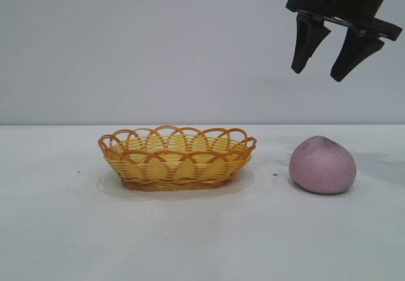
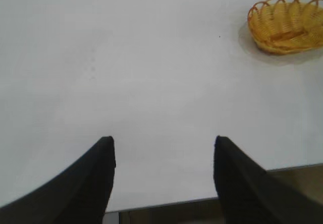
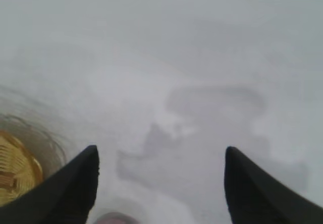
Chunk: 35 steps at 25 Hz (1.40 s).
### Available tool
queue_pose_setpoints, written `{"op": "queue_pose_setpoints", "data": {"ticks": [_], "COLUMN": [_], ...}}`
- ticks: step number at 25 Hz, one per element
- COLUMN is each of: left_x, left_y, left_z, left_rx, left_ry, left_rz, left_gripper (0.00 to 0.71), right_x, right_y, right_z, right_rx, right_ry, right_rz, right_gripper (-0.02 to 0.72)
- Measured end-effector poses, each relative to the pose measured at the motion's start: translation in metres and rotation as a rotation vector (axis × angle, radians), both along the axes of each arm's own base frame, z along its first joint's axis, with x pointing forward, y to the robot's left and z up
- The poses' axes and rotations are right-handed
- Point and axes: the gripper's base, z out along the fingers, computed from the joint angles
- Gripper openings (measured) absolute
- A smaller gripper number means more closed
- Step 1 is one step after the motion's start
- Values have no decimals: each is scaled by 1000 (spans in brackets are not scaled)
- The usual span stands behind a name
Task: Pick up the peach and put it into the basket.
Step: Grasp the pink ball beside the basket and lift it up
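Observation:
The pink-mauve peach sits on the white table at the right. The yellow woven basket with an orange scalloped rim stands to its left, empty. My right gripper hangs open and empty high above the peach. In the right wrist view the open right gripper frames bare table, with a sliver of the peach and part of the basket at the picture's edges. My left gripper is open and empty over bare table, far from the basket; it is out of the exterior view.
The white table runs across the exterior view with a plain grey wall behind. The table's edge shows just under my left gripper in the left wrist view.

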Motion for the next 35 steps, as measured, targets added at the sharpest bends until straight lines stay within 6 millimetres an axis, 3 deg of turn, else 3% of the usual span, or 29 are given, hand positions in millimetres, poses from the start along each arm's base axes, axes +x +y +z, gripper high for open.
{"op": "queue_pose_setpoints", "data": {"ticks": [12,26,35], "left_x": [7,6,5], "left_y": [1,1,1], "left_z": [-4,-5,-5], "left_rx": [22,31,31], "left_ry": [-33,-38,-49], "left_rz": [2,125,105], "left_gripper": [420,420,420], "right_x": [-15,-34,-42], "right_y": [-2,-3,-6], "right_z": [40,39,41], "right_rx": [15,-7,-41], "right_ry": [-66,102,164], "right_rz": [15,91,126], "right_gripper": [443,443,443]}}
